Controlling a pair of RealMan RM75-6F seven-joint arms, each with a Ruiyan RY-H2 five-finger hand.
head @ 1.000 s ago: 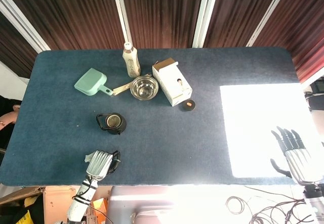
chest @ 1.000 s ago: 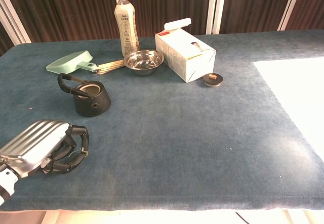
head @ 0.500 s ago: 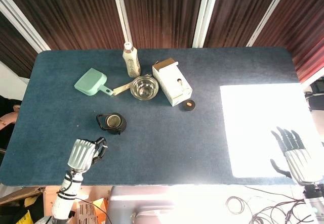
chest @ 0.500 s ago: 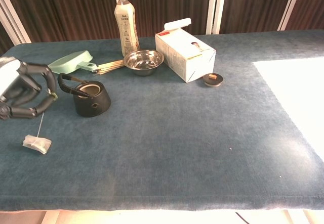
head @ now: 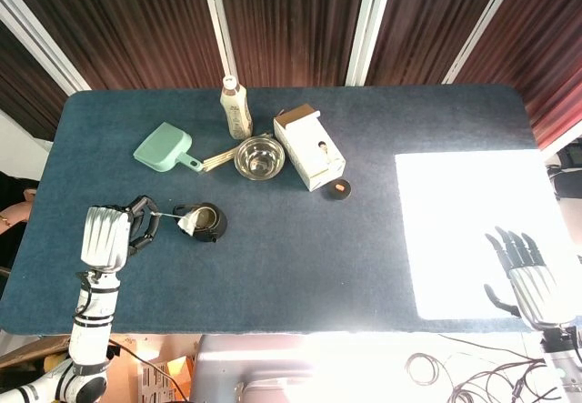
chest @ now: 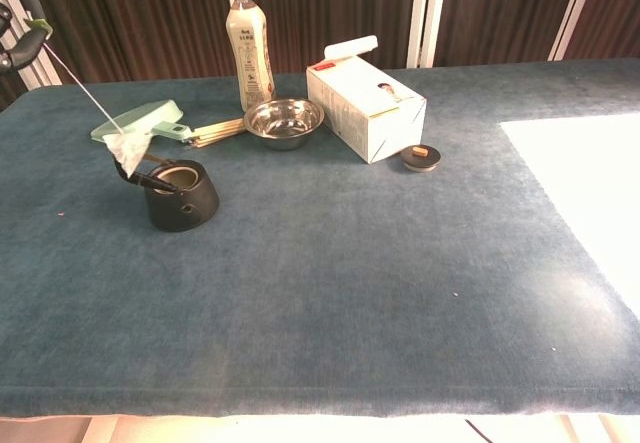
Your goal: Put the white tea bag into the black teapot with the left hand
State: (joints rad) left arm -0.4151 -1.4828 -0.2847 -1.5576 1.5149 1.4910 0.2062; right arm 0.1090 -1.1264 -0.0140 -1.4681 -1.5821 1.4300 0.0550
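The black teapot [head: 207,222] stands lidless at the table's left, its handle lying toward the left. In the chest view the teapot [chest: 181,196] shows an open mouth. My left hand [head: 111,234] hovers left of the pot and pinches the string tag. The white tea bag [head: 188,225] dangles on its thread over the pot's left edge. Seen from the chest, the tea bag [chest: 128,147] hangs just above and left of the handle, apart from the mouth. Only the fingers [chest: 18,37] of the left hand show at the top left corner. My right hand [head: 531,280] hovers open at the near right.
A small round lid [chest: 420,158] lies beside a white carton [chest: 364,111]. Behind the pot are a steel bowl [chest: 284,122], a drink bottle [chest: 249,51], chopsticks and a green dustpan [chest: 140,121]. A bright sunlit patch [head: 473,230] covers the table's right side.
My left hand lifted from the near table edge, raising the tea bag off the cloth by its string. It swung the bag to the teapot's left rim. The right hand stayed still.
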